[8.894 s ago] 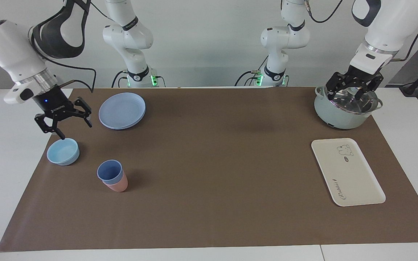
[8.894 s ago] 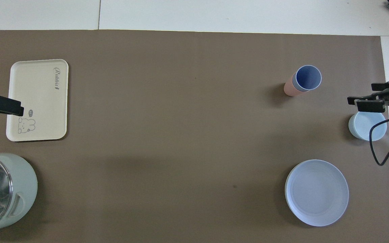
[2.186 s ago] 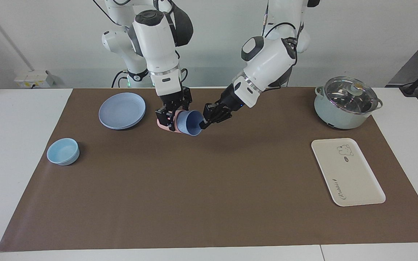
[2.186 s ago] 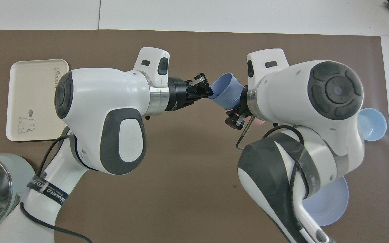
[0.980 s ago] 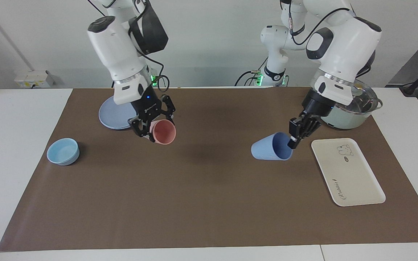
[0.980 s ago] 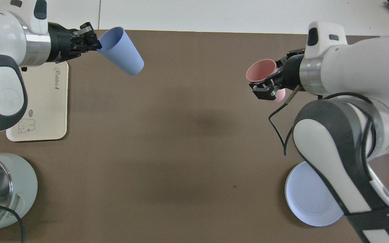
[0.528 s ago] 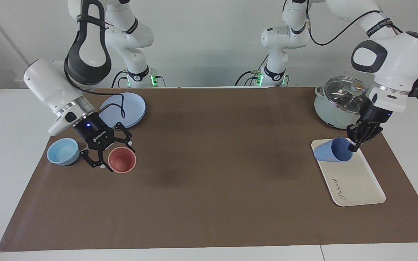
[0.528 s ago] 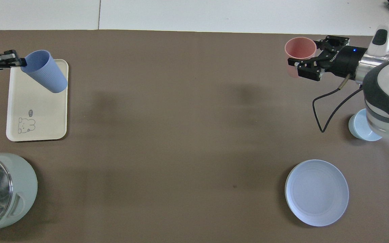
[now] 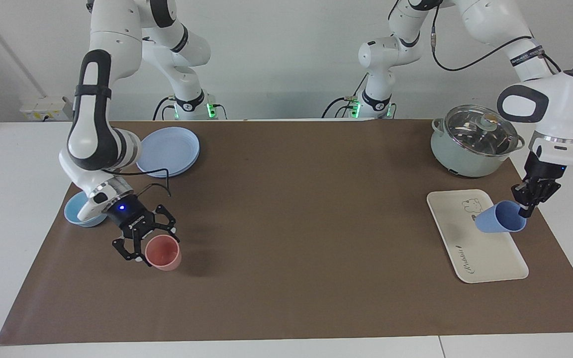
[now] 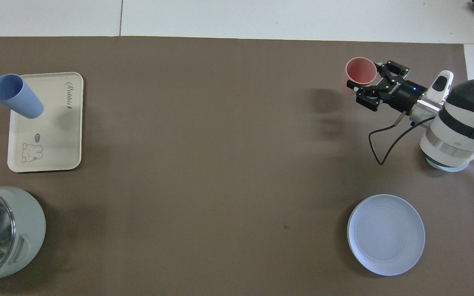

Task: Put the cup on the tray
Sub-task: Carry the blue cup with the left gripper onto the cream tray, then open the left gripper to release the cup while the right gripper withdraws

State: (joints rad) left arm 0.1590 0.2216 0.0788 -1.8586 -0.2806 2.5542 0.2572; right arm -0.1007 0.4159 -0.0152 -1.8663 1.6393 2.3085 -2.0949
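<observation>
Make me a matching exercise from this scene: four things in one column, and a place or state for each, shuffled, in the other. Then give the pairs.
Things:
1. blue cup
2. pink cup
3. pot
4. light-blue bowl

Places or states:
A. upright, held in the air by the right gripper
B. lidded, nearer the robots than the tray
C. tilted, held in the air by the left gripper
D. partly hidden by the right arm

Pairs: 1-C, 2-A, 3-B, 4-D

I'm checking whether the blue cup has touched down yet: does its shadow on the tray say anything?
Overhead view: a soft shadow lies on the tray apart from the tilted cup, suggesting it is airborne. Facing view: the left gripper pinches its rim; shadow faint.
</observation>
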